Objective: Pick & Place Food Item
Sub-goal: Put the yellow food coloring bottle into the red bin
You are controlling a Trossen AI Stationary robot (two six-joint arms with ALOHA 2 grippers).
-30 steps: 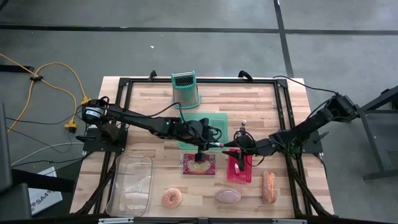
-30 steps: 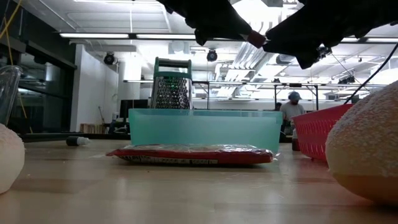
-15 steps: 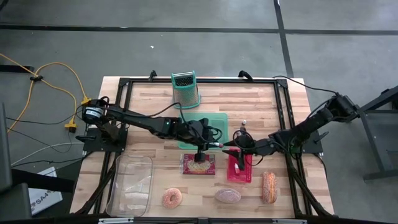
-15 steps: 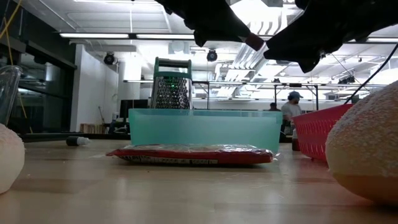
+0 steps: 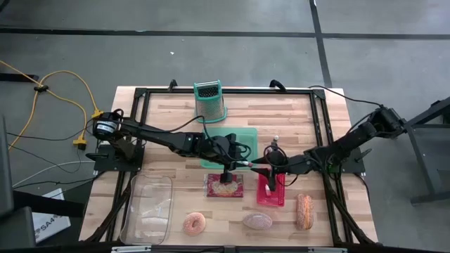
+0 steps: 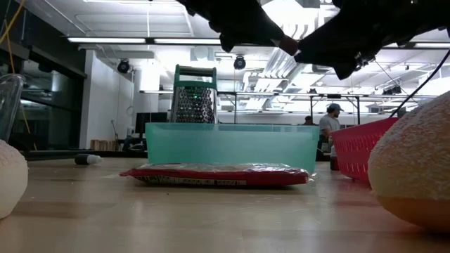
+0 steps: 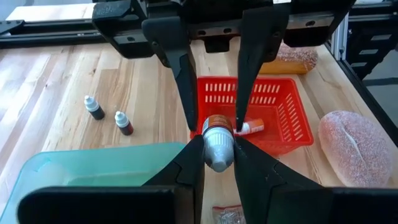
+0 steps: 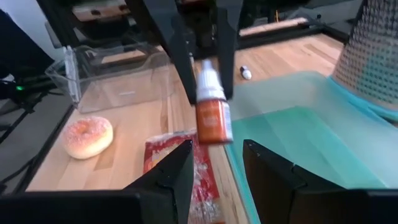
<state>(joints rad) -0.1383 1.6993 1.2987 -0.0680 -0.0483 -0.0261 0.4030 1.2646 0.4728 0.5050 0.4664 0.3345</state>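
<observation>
While pinched in the left hand, small dropper bottle (image 8: pixel 212 107): orange label, white cap, upright.

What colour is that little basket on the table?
The basket is red, with slotted plastic walls. It shows best in the left wrist view.

Even, diffuse light falls on the pale wooden table (image 5: pixel 162 112) in the high view, and shadows beneath the arms are faint and soft. In the low view, long ceiling strip lights (image 6: pixel 126 40) glare white in the room behind, so the arms crossing the top show only as black silhouettes. The rounded speckled bread loaf (image 6: pixel 415 169) at the near right edge is blurred, too close to be in focus. In the right wrist view the small orange-labelled dropper bottle (image 8: pixel 212 106) is soft with blur, and the translucent teal plastic bin (image 8: pixel 292 137) carries a pale sheen. The left wrist view is bright and sharp.
</observation>
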